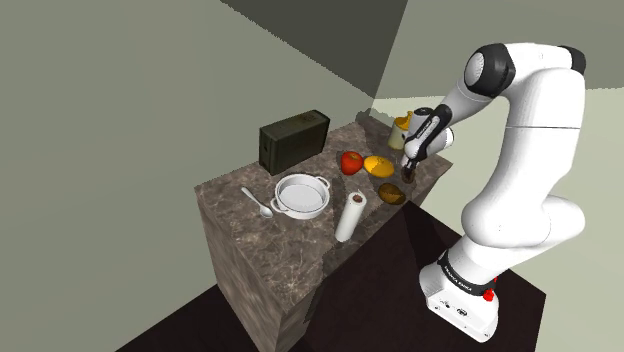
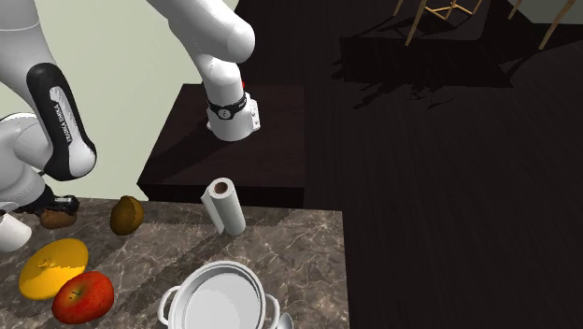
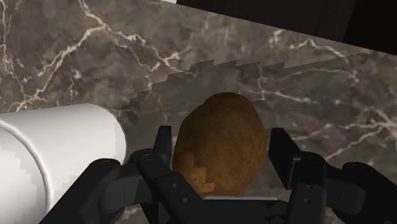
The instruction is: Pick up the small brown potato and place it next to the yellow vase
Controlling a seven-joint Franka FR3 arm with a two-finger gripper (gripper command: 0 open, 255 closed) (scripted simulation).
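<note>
Open around the small brown potato [image 3: 219, 153] at the marble counter [image 3: 95, 51]: the gripper [image 3: 222, 132], with black fingers [image 3: 163, 143] apart at both flanks, not yet closed. Not yet lifted, the potato is still resting on the stone. Placed at the counter's right end in the shoulder view, on the near side of the yellow vase [image 1: 402, 123], with a red apple [image 1: 351, 161] and an orange-yellow fruit [image 1: 378, 165] to the left.

Best done slowly: close the fingers on the potato, raise straight up until clear of the stone, carry toward the vase, steer past the white cylinder [image 3: 57, 159] just beside the fingers, set down close to the vase without knocking it, and only then open. Judged likely to roll, being rounded, so release low.

Told best from the wrist: the open fingers around the potato. Told from the shoulder view: the vase and the way to it. Added by the second exterior view: a second brownish lump [image 2: 126, 214] beside the paper towel roll [image 2: 224, 207], near the white pot [image 2: 220, 301], and easily mistaken for the target.
</note>
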